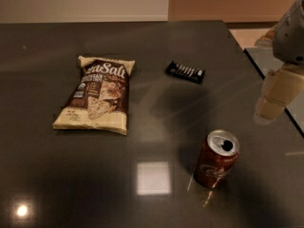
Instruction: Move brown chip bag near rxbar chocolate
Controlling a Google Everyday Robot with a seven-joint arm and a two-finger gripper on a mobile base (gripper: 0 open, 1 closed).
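tool (270, 109): far right, above table (47, 175) edge, arm cut off by frame | rxbar chocolate (185, 72): white lettering illegible | table: left and near sides cut off

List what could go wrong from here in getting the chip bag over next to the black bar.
1. The gripper hangs at the right edge, far from the brown chip bag. Reaching across, the arm might clip the upright soda can or nudge the rxbar chocolate, which lie between them.
2. The bag lies flat on the table, so a grasp may slip off it.
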